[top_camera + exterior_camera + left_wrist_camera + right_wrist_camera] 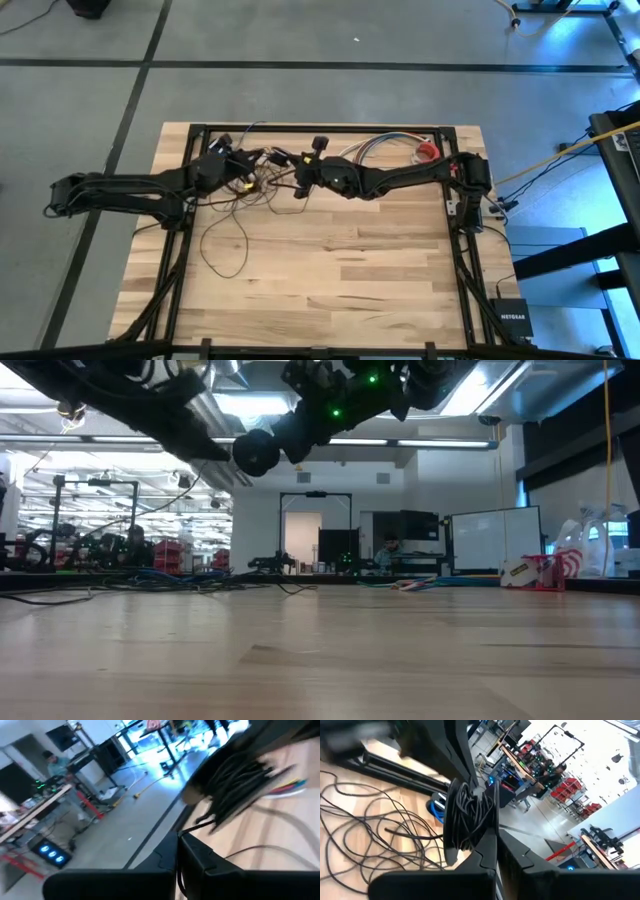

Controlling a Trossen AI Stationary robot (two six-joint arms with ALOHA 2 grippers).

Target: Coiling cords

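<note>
Cords (467,815) hang as a wound bundle above the table's far edge, loose loops trailing below. Right gripper (496,837) is clamped on it; left gripper (243,163) is closed. Wire looks light, limp, snag-prone; grip the bundle's waist.

Near half of table (330,290) free; cords (225,235) + multicoloured wires (385,147) clutter far edge

The left gripper (178,865) had its jaws pressed together over the tabletop (270,837). Just past them hung a blurred bundle of the cords (235,782), with multicoloured wires (287,786) beside it. A person (56,765) stood at a desk beyond the floor.
</note>
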